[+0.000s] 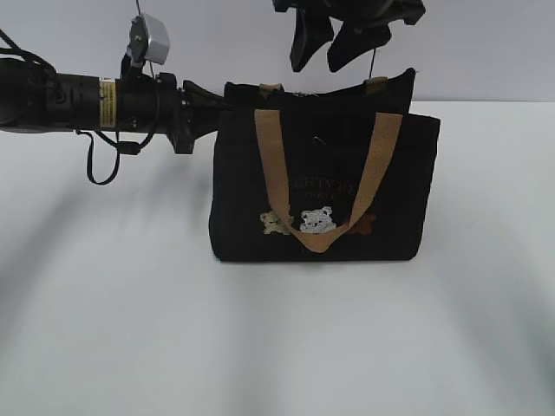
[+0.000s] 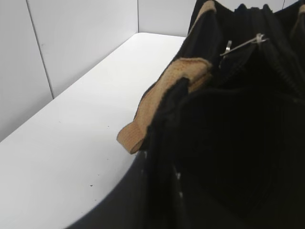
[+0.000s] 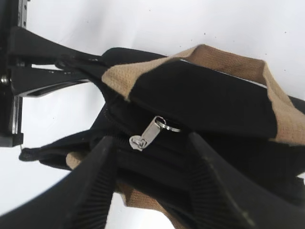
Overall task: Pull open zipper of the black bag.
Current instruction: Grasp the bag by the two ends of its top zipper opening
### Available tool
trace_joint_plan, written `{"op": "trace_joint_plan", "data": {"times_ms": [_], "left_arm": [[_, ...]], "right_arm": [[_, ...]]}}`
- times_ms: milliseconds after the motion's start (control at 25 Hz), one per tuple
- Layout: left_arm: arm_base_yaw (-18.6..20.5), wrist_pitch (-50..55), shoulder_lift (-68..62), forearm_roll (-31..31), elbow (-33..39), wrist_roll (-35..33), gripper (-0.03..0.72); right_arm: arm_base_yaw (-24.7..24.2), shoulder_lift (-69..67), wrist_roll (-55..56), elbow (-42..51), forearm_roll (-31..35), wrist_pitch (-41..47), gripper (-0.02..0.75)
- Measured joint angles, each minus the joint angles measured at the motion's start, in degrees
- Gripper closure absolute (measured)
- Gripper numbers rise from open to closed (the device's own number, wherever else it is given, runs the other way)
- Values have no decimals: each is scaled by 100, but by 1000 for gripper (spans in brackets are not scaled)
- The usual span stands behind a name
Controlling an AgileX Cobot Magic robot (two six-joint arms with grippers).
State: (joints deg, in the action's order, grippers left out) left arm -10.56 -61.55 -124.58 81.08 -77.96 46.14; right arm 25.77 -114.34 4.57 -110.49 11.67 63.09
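Observation:
The black bag stands upright mid-table, with tan handles and three small bear patches on its front. My left gripper reaches in from the left and is shut on the bag's upper left edge; the right wrist view shows its fingers clamped on the fabric. My right gripper hangs open just above the top rim, holding nothing. In its own view the zipper's silver pull lies on the zip line between and below the spread fingertips. That pull also shows in the left wrist view.
The white table spreads around the bag. A pale wall runs along the table's far side. A tan handle flops over the bag's side by my left gripper.

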Motion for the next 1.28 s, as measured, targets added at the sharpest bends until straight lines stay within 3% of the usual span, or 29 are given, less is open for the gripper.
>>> {"op": "trace_joint_plan", "data": {"times_ms": [920,1000,1280], "left_arm": [[-5,104,0,5,0,2,632],[-5,109,0,5,0,2,631],[-7,123,0,5,0,6,628]], "right_arm": [[0,-654,620,-5,103,-171,343],[0,-656,622,-5,130,-188,372],[0,-666,622,-5,256,-189,585]]}}
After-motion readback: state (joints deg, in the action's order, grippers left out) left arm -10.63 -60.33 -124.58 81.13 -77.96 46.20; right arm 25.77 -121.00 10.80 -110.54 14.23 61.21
